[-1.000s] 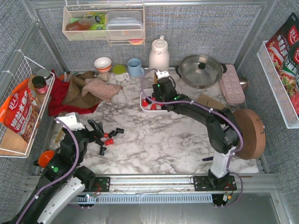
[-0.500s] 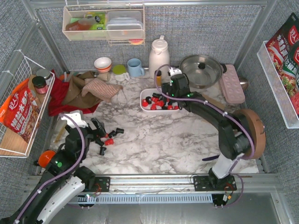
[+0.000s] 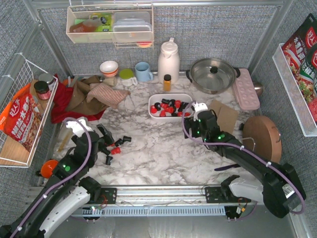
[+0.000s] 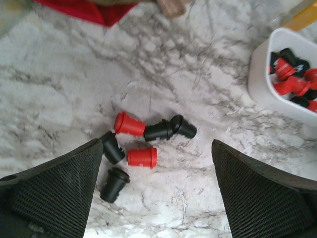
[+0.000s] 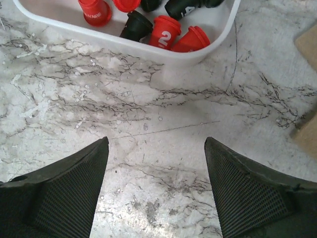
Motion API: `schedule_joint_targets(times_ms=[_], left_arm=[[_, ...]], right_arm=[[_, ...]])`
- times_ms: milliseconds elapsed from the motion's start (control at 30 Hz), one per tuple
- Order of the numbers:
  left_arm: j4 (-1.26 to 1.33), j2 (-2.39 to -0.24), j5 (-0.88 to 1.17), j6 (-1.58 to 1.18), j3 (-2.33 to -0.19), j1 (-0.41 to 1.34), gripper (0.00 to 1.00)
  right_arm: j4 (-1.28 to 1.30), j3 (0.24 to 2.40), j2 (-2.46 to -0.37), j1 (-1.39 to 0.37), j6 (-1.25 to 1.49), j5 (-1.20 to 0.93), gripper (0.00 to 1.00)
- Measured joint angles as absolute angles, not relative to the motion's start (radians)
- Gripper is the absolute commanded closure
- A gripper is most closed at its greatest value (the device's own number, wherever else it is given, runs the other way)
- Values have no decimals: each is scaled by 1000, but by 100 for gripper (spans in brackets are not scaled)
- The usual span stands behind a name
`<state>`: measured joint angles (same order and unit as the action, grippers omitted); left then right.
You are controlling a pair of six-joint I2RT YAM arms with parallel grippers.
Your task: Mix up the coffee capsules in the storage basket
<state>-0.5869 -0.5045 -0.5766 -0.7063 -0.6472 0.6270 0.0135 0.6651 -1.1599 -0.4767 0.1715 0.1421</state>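
The white storage basket [image 3: 163, 117] stands mid-table with several red and black coffee capsules [image 3: 169, 106] in it. My right gripper [image 3: 191, 118] hovers open and empty over bare marble just in front of the basket's near right corner. In the right wrist view the basket wall [image 5: 163, 53] and capsules [image 5: 165, 31] lie beyond the gripper [image 5: 156, 140]. Several loose capsules [image 3: 115, 147] lie on the marble at the left. My left gripper [image 3: 103, 138] hangs wide open above them. The left wrist view shows the gripper [image 4: 157, 145] over a red capsule [image 4: 142, 156] and a black capsule [image 4: 114, 184].
Behind the basket stand a small orange bottle [image 3: 167, 82], a white jug [image 3: 168, 57], a blue mug [image 3: 143, 72] and a steel pot [image 3: 213, 74]. Cloths [image 3: 94, 94] lie at the back left. Cardboard [image 3: 225, 116], a round wooden board [image 3: 262, 139] and a pink tray [image 3: 246, 89] fill the right.
My right gripper has come out of the basket, opened, and drawn back to the marble in front of it. The left arm has shifted slightly over the loose capsules.
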Motion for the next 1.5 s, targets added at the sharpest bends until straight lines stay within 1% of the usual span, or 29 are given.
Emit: schedule_joint_targets(times_ms=[133, 267, 533, 667, 733, 833, 900, 1033, 1200, 1333, 1500], left_arm=[[-662, -605, -564, -850, -646, 627, 1], [-721, -706, -520, -984, -616, 627, 1], [-818, -812, -496, -1199, -583, 628, 1], [-816, -877, -467, -1267, -509, 632, 7], [-797, -891, -455, -1290, -470, 633, 12], [-742, -885, -450, -1301, -416, 633, 20], [-695, -863, -452, -1282, -388, 633, 23], [-617, -813, -466, -1250, -351, 633, 24], [-588, -799, -475, -1224, -331, 633, 25], [-548, -828, -482, -1184, -331, 633, 25], [-479, -911, -454, -1100, -358, 632, 27]], right_arm=[[-41, 587, -1125, -476, 184, 149, 18], [-56, 587, -1117, -476, 202, 145, 18], [-75, 587, -1114, -476, 248, 98, 18], [-76, 587, -1092, -476, 259, 96, 18], [-76, 587, -1082, -476, 263, 96, 18], [-77, 585, -1074, -476, 265, 96, 18], [-77, 584, -1074, -476, 267, 96, 18], [-78, 583, -1076, -476, 268, 96, 18], [-78, 583, -1083, -476, 268, 97, 18], [-78, 583, -1091, -476, 268, 97, 18], [-78, 583, -1099, -476, 268, 97, 18]])
